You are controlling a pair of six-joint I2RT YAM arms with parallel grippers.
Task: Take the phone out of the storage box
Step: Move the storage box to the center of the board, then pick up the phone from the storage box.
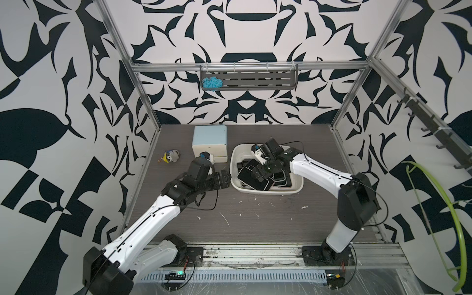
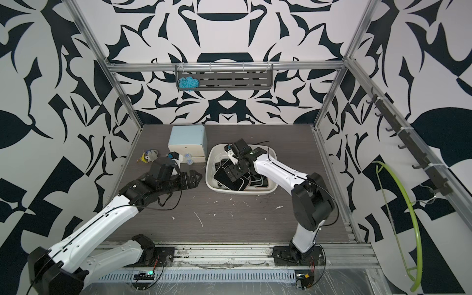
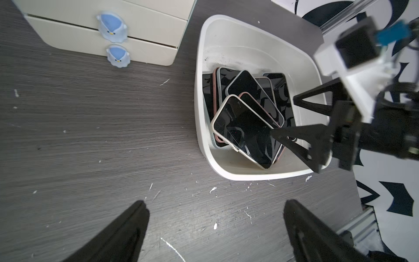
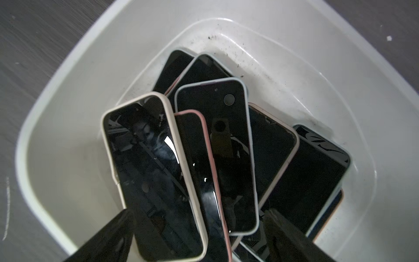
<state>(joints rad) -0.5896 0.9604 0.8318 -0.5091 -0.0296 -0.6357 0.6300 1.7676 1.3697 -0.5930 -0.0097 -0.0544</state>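
Storage box: shallow cream-white tub with rounded corners, upright on the worktop, right of centre. Phones: dark-screened, in cream, pink and pale-blue cases, heaped overlapping inside it.

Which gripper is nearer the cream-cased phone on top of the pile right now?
Right. The right gripper hangs over the storage box, fingers open above the cream-cased phone; the left gripper, also open, is outside the box, beside its wall.

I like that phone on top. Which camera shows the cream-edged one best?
The right wrist view: the cream-edged phone is close, large and sharp there. The left wrist view shows it smaller; both top views show it tiny.
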